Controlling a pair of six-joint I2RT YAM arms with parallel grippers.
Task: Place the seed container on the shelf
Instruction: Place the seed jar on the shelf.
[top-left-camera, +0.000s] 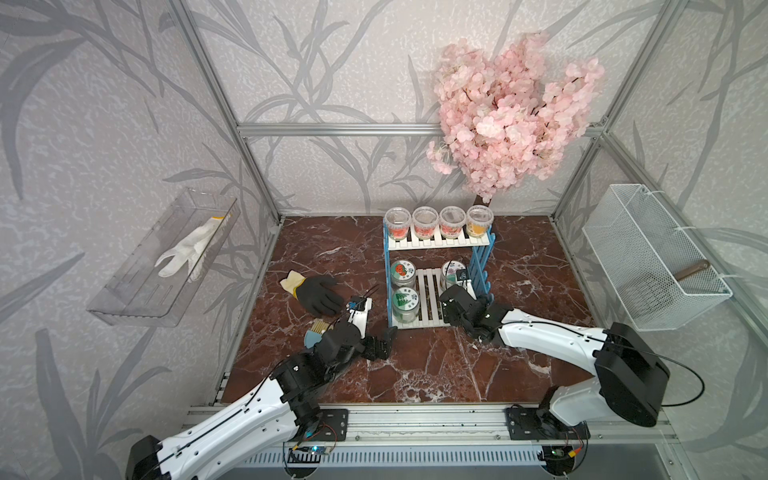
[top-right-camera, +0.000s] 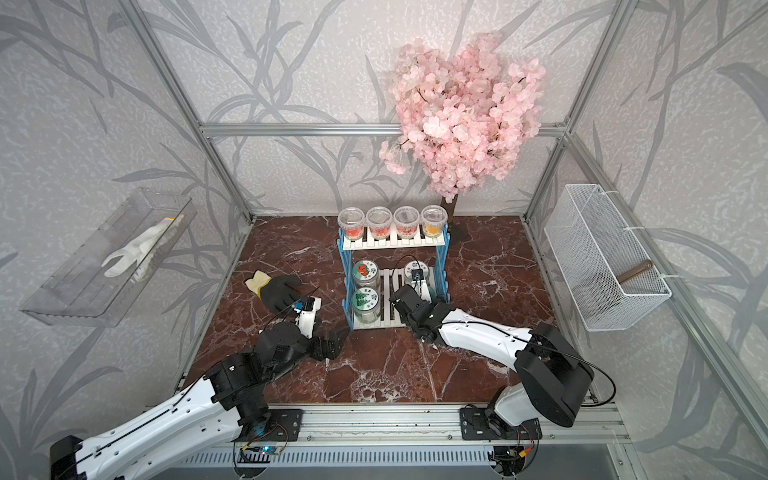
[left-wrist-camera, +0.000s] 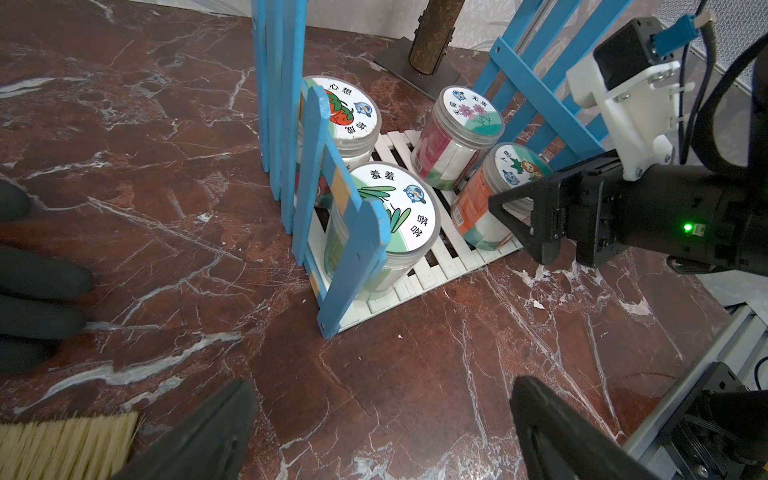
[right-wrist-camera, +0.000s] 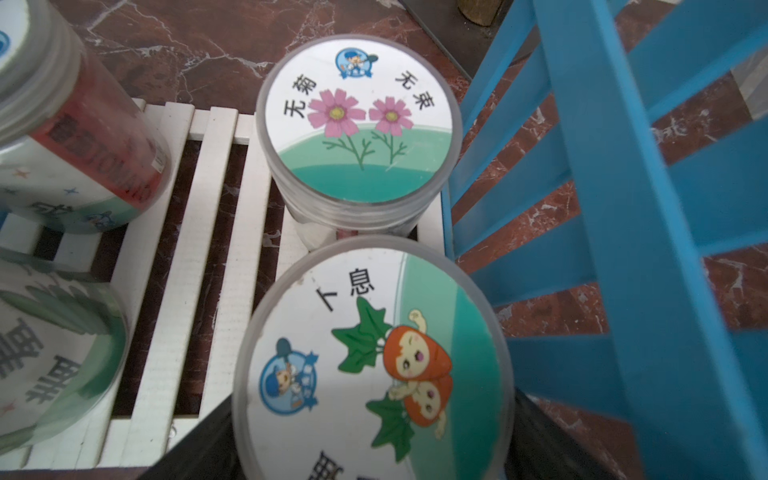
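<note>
Standing on the shelf (left-wrist-camera: 316, 174), the seed container (right-wrist-camera: 370, 365) sits between the right fingers (left-wrist-camera: 511, 214); grip unclear.

1. In both top views the right wrist (top-left-camera: 465, 309) covers the seed container (left-wrist-camera: 478, 208) at the shelf's (top-left-camera: 428, 299) right near corner.
2. The right gripper (right-wrist-camera: 370, 449) shows only as dark slivers beside its lid (right-wrist-camera: 374, 353); contact cannot be told.
3. The left wrist view's edge cuts off the black glove (left-wrist-camera: 41, 282) and brush (left-wrist-camera: 70, 444).
4. The brown stick (top-left-camera: 693, 269) in the wire basket (top-left-camera: 648, 266) is too small to identify.
</note>
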